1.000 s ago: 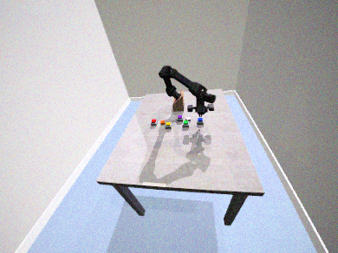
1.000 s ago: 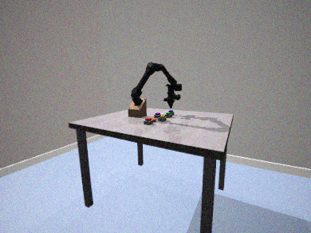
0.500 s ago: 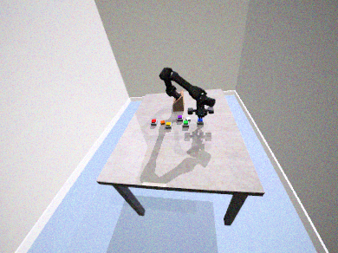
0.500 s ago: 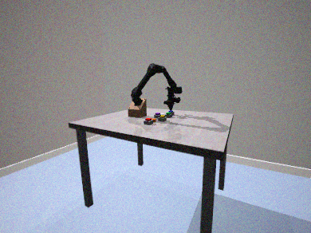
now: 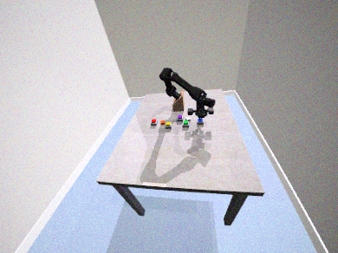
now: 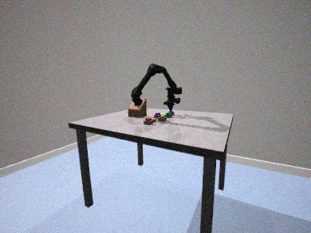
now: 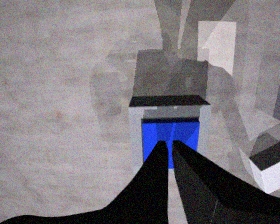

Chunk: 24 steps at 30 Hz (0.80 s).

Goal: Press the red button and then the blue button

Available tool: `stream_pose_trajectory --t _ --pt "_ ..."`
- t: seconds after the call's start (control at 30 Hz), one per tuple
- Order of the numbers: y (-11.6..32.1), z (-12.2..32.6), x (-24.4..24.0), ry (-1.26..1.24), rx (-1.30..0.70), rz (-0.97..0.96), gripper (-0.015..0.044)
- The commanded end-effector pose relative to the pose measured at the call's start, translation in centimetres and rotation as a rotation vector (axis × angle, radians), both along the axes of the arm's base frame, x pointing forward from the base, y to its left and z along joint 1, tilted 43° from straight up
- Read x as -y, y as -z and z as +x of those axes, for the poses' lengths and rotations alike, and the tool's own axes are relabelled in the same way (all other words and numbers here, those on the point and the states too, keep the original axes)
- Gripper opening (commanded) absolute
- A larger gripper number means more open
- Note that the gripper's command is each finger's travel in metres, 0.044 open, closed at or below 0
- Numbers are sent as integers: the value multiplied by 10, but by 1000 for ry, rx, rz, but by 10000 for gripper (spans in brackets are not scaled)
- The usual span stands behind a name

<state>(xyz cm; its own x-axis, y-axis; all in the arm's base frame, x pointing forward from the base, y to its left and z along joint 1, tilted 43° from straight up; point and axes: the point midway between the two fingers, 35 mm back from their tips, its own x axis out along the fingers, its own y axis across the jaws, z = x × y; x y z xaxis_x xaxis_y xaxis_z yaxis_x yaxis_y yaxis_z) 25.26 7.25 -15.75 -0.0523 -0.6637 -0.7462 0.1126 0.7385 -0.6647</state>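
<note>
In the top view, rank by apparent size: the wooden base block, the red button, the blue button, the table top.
1. Table top, by far the largest.
2. Wooden base block, partly hidden by the arm.
3. Red button and blue button look alike; the shut gripper overlaps the blue one, so no ranking.
</note>
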Motion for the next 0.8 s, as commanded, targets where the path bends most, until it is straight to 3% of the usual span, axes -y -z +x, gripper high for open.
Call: stream_pose_trajectory --t 0.0,0.33,0.57,0.73,0.77 --pt "0 0 1 -5 -3 -5 20" --pt "-25 2 -22 -5 -3 -3 20" --pt "-58 12 -75 -5 -3 0 204" --pt "-59 12 -77 -5 -3 0 335" --pt "-59 12 -77 -5 -3 0 335"
